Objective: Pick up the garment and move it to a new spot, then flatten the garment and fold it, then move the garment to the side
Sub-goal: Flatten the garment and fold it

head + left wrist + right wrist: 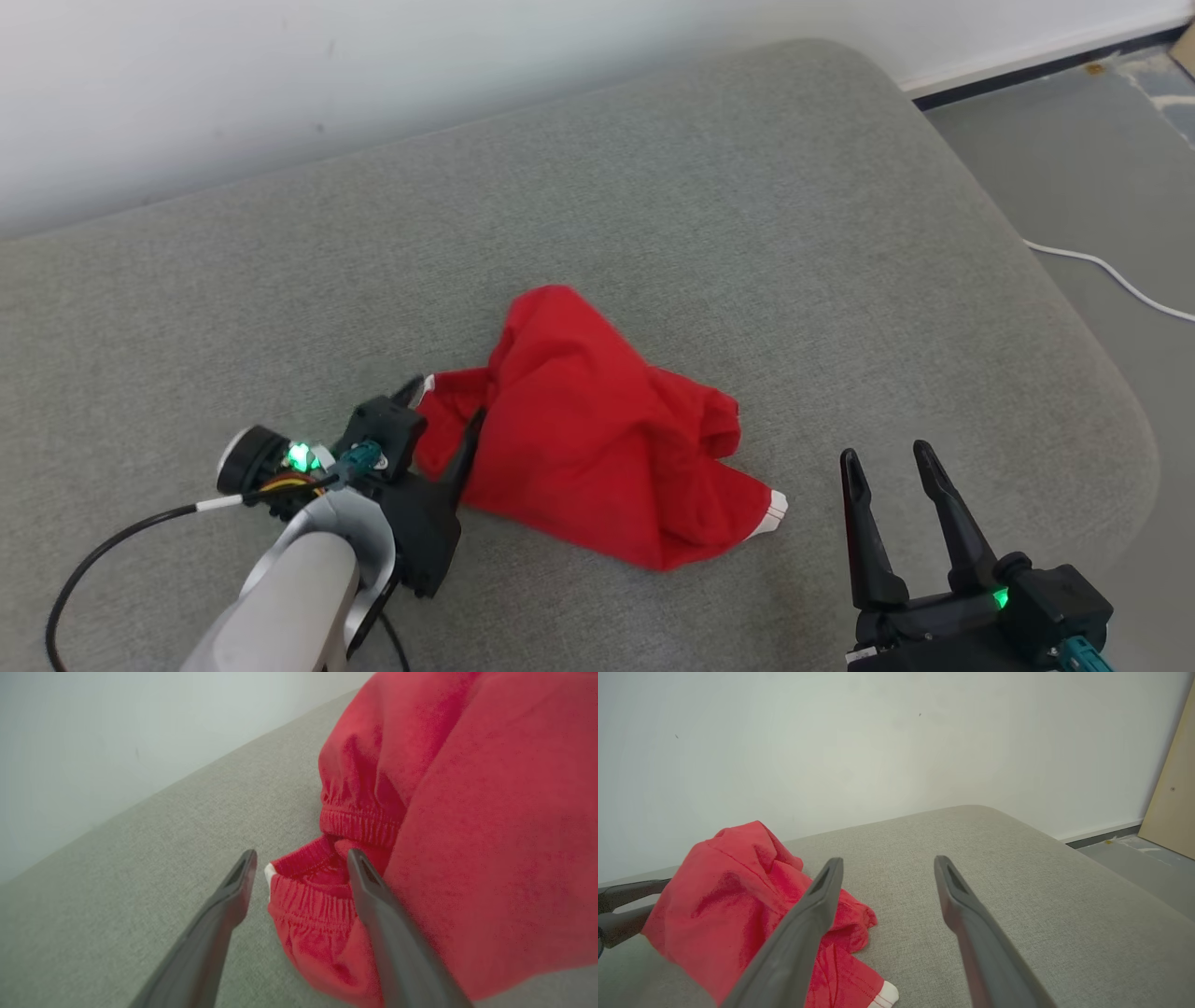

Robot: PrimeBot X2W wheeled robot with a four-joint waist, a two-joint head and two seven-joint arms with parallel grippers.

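A crumpled red garment (588, 439) with white trim lies in the middle of the grey cushion (747, 233). My left gripper (446, 403) is at the garment's left edge, open, one finger on each side of the gathered elastic band. In the left wrist view that red band (308, 896) sits between the two spread fingers of the left gripper (302, 858), which are not pressing on it. My right gripper (887, 455) stands open over bare cushion, a little right of the garment's white-tipped corner (773, 511). The right wrist view has the garment (724, 882) to the left of the right gripper (888, 861).
A white wall (280, 84) runs behind the cushion. The cushion's rounded right edge drops to a grey floor (1102, 168) with a white cable (1111, 271) on it. A pale wooden board (1171, 788) leans at the far right. Bare cushion lies behind and right of the garment.
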